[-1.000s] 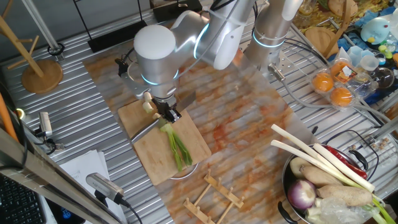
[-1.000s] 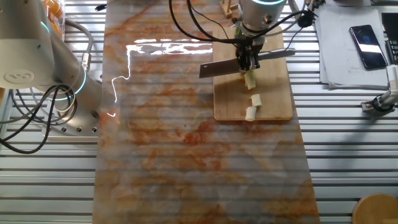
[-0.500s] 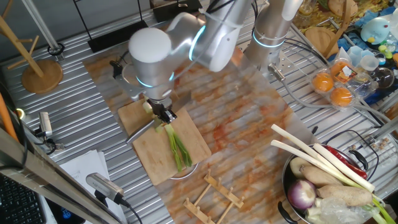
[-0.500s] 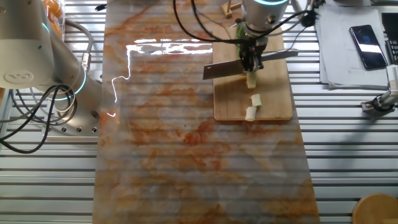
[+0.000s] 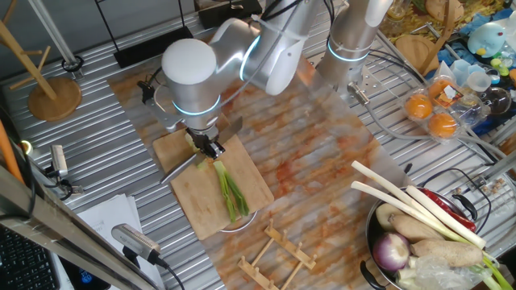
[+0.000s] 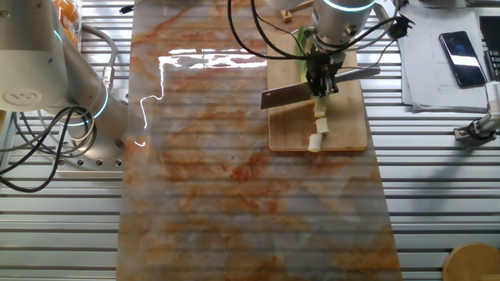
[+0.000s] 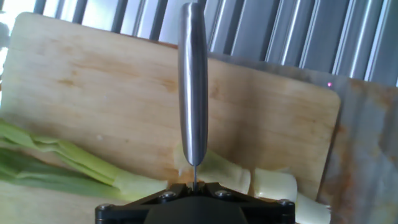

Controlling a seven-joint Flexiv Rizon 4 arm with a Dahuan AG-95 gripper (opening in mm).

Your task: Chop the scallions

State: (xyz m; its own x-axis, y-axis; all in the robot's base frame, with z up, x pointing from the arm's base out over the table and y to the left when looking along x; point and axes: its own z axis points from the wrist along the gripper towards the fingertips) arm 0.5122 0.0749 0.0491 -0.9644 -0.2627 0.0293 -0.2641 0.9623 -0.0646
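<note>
The scallion (image 5: 230,190) lies on the wooden cutting board (image 5: 250,189), its green leaves toward the near edge. In the other fixed view its green end (image 6: 302,39) is behind the hand, and three short cut white bits (image 6: 316,133) lie past the blade. My gripper (image 5: 208,147) is shut on a steel knife (image 6: 283,95) and holds it across the stalk's pale end. In the hand view the knife handle (image 7: 193,81) points away from the gripper (image 7: 194,186), over the scallion (image 7: 68,167) and cut bits (image 7: 273,183).
A wooden rack (image 5: 278,251) lies near the board's front. A bowl (image 5: 379,242) at the right holds long white leek stalks (image 5: 411,205), an onion and roots. A second arm base (image 6: 47,70) stands at the left in the other fixed view. A phone (image 6: 458,58) lies on papers.
My gripper and the knife have shifted along the stalk toward its white cut end, and the blade has swung slightly. The newest cut bit has moved away from the stalk, toward the other bits.
</note>
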